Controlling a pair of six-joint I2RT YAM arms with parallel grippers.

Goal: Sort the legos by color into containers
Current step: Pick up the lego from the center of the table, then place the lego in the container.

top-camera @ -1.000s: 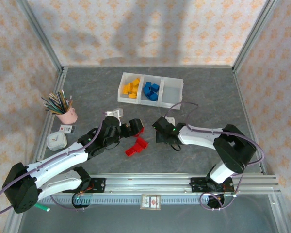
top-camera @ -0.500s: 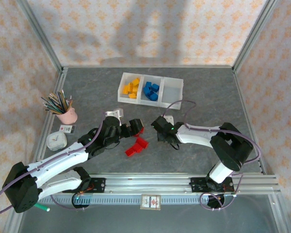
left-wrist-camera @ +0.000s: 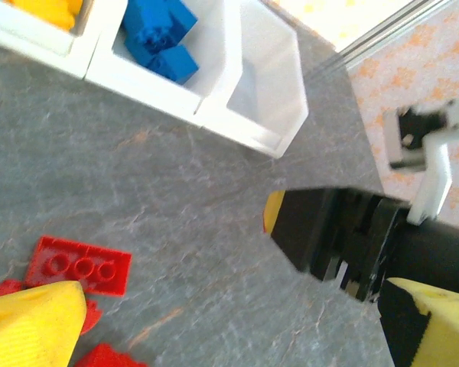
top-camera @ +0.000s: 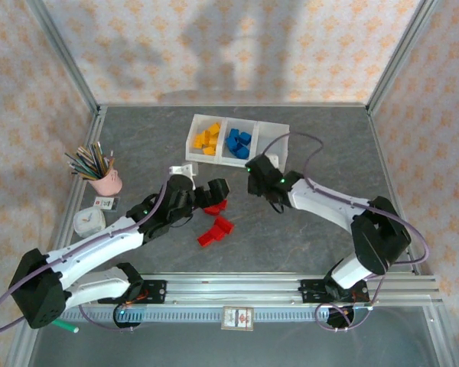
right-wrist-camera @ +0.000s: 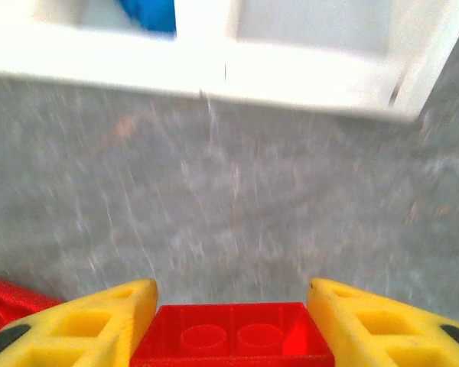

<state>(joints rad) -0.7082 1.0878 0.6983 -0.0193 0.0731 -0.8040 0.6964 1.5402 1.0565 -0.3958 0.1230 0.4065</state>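
Observation:
The containers are a white three-compartment tray (top-camera: 279, 157) at the back. Yellow legos (top-camera: 206, 138) fill its left compartment, blue legos (top-camera: 239, 142) the middle one, and the right one (top-camera: 270, 141) holds nothing. My right gripper (top-camera: 255, 173) hangs just in front of the tray, shut on a red lego (right-wrist-camera: 233, 335) between its yellow fingers (right-wrist-camera: 92, 325). My left gripper (top-camera: 216, 193) stands open over loose red legos (top-camera: 215, 229). In the left wrist view a flat red plate (left-wrist-camera: 78, 265) lies near one fingertip (left-wrist-camera: 32, 325).
A pink cup of pencils (top-camera: 103, 177) and a small white box (top-camera: 89, 222) stand at the left. The tray's front wall (right-wrist-camera: 214, 73) is close ahead of my right gripper. The right arm's black wrist (left-wrist-camera: 344, 237) hangs near my left gripper.
My right gripper has shut on a red lego, lifted it and carried it back toward the tray. The left arm has edged slightly forward, still open.

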